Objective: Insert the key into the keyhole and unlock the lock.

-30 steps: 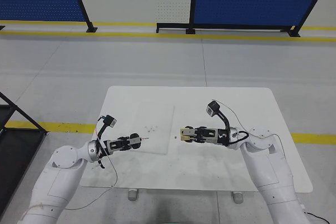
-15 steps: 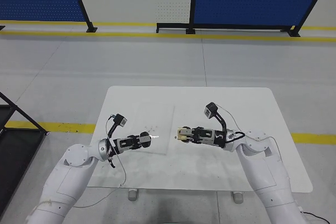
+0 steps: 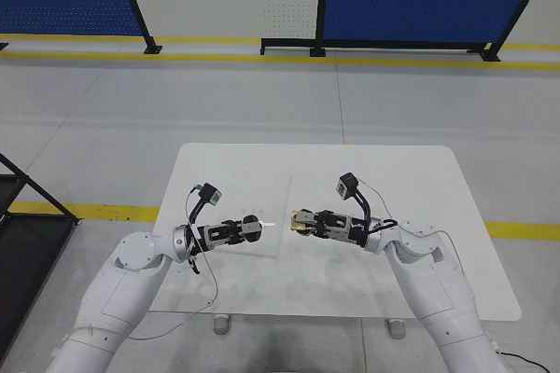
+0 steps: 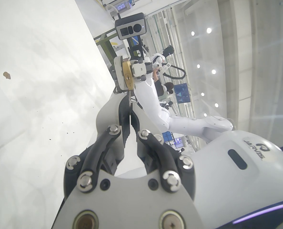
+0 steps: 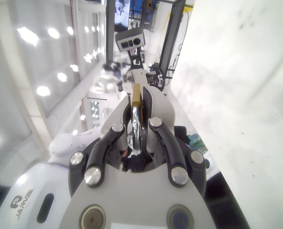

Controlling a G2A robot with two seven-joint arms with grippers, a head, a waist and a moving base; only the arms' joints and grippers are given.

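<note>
The lock, a brass padlock, hangs above the middle of the table, pinched by the right pincer; in the right wrist view its brass body juts past the fingertips while the bright shackle runs back between the fingers. The key sits just beside the lock, on the side away from the right arm, its tip pointing at the lock's narrow brass end; the top view shows a small gap between them. The left pincer is pressed together on the key. Beneath the lock and key, a white sheet lies on the table. The robot's white body shell carries a dark printed logo and word; a small brown crumb lies on the table, well apart from the lock.
</note>
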